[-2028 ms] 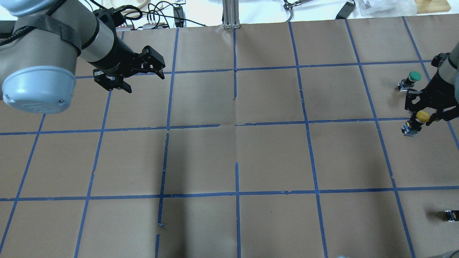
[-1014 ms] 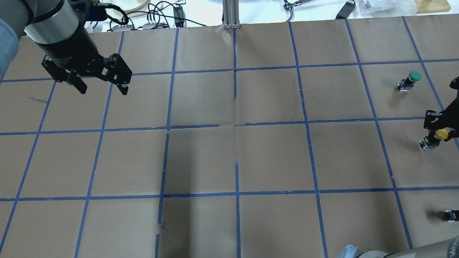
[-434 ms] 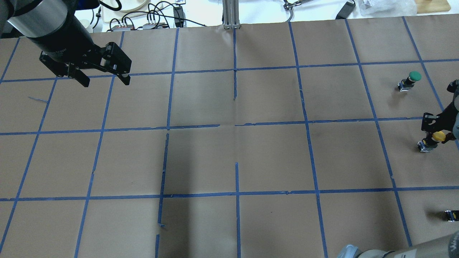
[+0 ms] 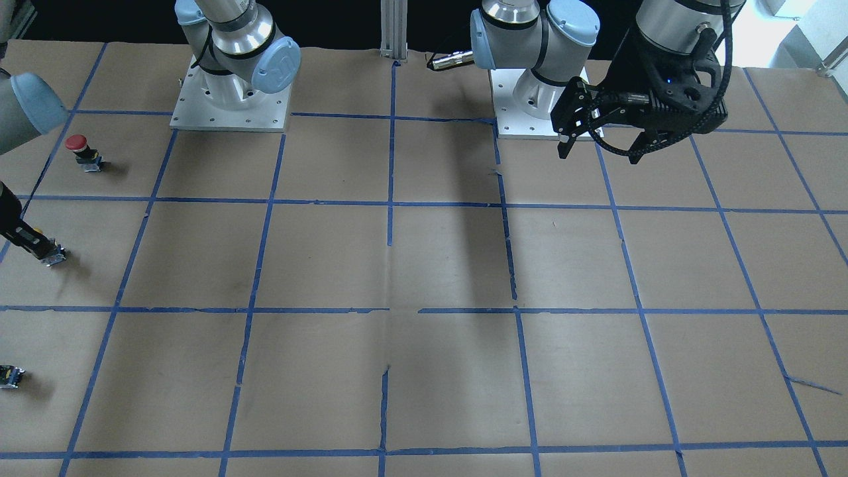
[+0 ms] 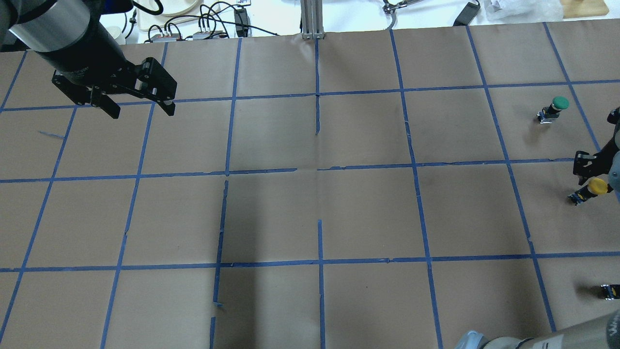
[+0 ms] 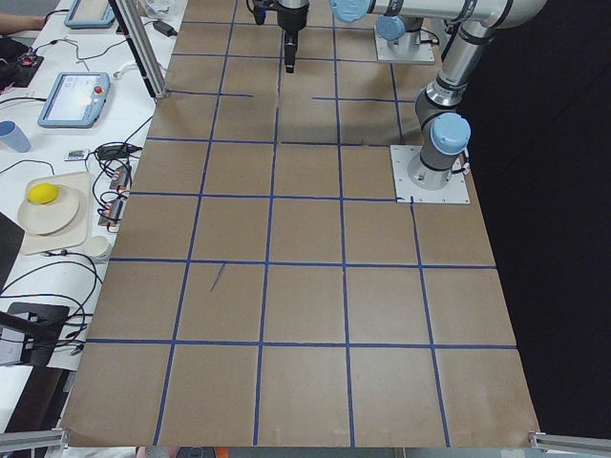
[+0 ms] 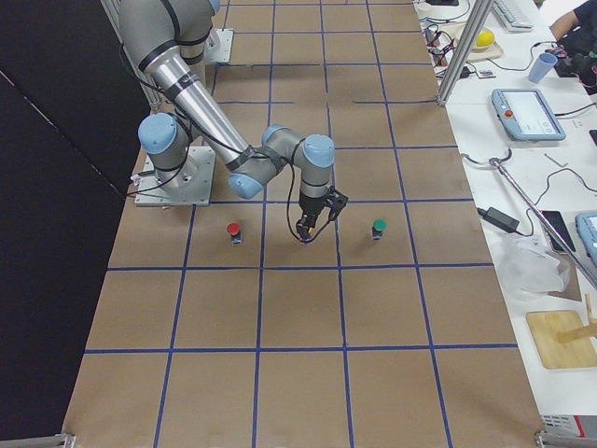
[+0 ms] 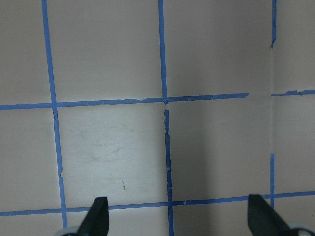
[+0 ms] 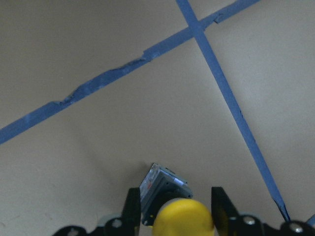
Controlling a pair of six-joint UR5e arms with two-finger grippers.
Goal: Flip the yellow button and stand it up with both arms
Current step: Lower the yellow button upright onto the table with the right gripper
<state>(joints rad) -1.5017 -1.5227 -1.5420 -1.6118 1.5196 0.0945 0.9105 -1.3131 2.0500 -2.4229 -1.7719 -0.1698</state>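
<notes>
R gripper (image 9: 174, 192) first. Its fingers sit either side of the yellow btn (image 9: 183, 219), and they're opening, loose around the cap. The grey body pokes out in front, tilted, low over the table (image 5: 368, 213). Can't tell if the bottom corner is touching paper. The btn is way out at the right edge, roughly between the green btn (image 5: 560, 102) and the red btn (image 4: 75, 142).

What I'd worry about, imo:
- You're letting go of a round cap, so there's not much contact. The body leans off-axis, and any bump on the table could spin it in the pads or pop it out.
- Let go while it's tilted like this and it prob just tips back on its side.
- L gripper (image 5: 141, 111) is wide apart w/ nothing in it, parked on the opposite side of the table. The handoff needs a long trip from one arm or both, which is plenty of chance for the btn to creep in the grip.
- It's a tiny part for two sets of fingers, so they could knock each other or squeeze it out sideways.

Pose: R arm is stretched out low from its base, w/ the wrist bent so the gripper points down at the table. L arm is held up high near its own base, gripper facing down over bare grid.
</notes>
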